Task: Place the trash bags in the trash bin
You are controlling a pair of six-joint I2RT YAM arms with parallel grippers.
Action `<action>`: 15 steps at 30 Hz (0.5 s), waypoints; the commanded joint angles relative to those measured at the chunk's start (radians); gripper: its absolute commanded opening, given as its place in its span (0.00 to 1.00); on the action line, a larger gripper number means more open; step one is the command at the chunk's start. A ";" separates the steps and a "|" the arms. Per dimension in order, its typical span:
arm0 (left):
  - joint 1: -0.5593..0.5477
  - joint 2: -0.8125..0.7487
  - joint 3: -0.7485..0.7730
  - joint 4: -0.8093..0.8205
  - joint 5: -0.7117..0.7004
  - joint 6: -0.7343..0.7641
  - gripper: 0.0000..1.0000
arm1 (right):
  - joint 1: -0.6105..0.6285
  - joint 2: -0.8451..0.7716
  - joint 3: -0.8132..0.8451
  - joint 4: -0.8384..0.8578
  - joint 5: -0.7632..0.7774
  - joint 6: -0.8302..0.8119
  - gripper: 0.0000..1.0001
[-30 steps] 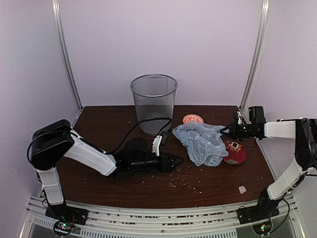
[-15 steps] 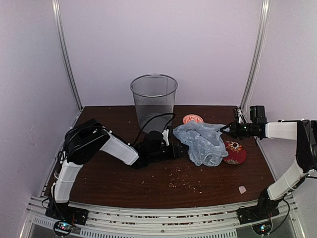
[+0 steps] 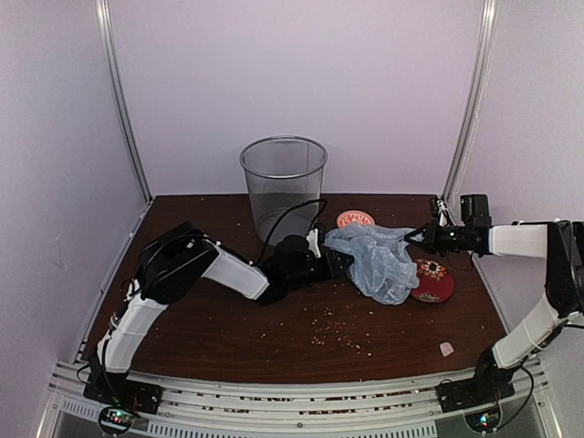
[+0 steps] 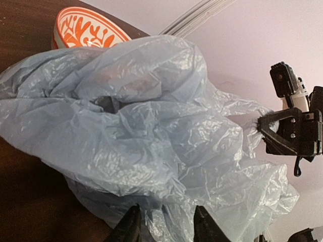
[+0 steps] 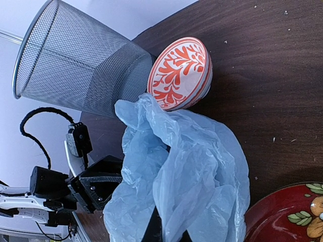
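The pale blue-grey trash bag point(image 3: 379, 260) lies crumpled on the brown table, right of centre. It fills the left wrist view point(image 4: 151, 141) and the lower middle of the right wrist view point(image 5: 186, 176). My left gripper point(image 3: 339, 263) is at the bag's left edge. In its own view the gripper point(image 4: 166, 229) is open, with a fold of bag between its fingertips point(image 4: 130, 229). My right gripper point(image 3: 418, 236) is shut on the bag's right upper edge, which bunches at its own fingers point(image 5: 154, 229). The grey wire-mesh trash bin point(image 3: 283, 187) stands upright at the back, apart from the bag point(image 5: 75, 60).
A small red-patterned bowl point(image 3: 355, 219) sits just behind the bag, beside the bin point(image 5: 179, 73). A flat red dish point(image 3: 432, 280) lies partly under the bag's right side. Crumbs dot the table front, and a small pale piece point(image 3: 446, 349) lies at the front right.
My left arm has swung forward and to the right, bringing its gripper from mid-table up to the bag's left edge. The right arm has hardly moved and the bag has shifted slightly.
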 commanded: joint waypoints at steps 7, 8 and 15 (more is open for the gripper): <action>0.021 0.049 0.120 0.012 -0.001 0.005 0.14 | 0.000 -0.017 -0.005 0.015 -0.010 -0.001 0.00; 0.021 0.047 0.118 0.020 0.005 0.006 0.04 | 0.000 -0.019 -0.003 0.015 -0.011 -0.001 0.00; 0.018 -0.162 -0.106 0.129 0.006 0.060 0.00 | -0.013 -0.063 0.001 0.007 0.005 -0.022 0.00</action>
